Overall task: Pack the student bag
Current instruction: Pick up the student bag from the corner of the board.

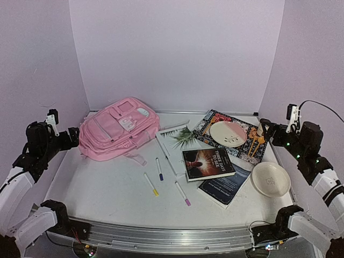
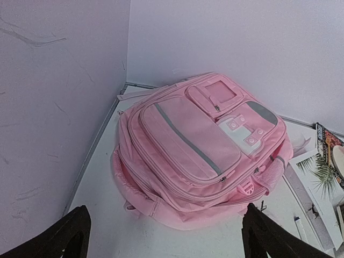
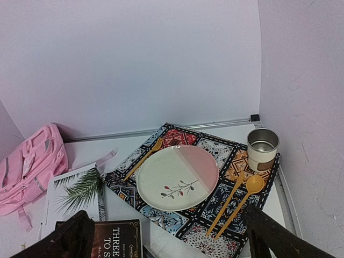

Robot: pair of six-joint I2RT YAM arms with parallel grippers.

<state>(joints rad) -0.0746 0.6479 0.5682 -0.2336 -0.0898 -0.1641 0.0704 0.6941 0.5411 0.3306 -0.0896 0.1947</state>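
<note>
The student bag (image 1: 119, 129) is a pale-pink backpack lying flat at the back left of the table, front pockets up, zips shut as far as I can see. It fills the left wrist view (image 2: 199, 145) and shows at the left edge of the right wrist view (image 3: 29, 166). My left gripper (image 1: 71, 137) hovers just left of the bag, open and empty, its fingers spread wide (image 2: 166, 234). Over the table's right edge my right gripper (image 1: 267, 130) is open and empty (image 3: 172, 236), above the patterned placemat (image 3: 215, 209).
A white palm-leaf notebook (image 1: 180, 140), a dark book (image 1: 207, 164) and a blue book (image 1: 226, 185) lie mid-table, with three markers (image 1: 159, 169) beside them. The placemat carries a plate (image 3: 177, 177), orange cutlery (image 3: 252, 185) and a cup (image 3: 263, 149). A white bowl (image 1: 270, 179) sits front right.
</note>
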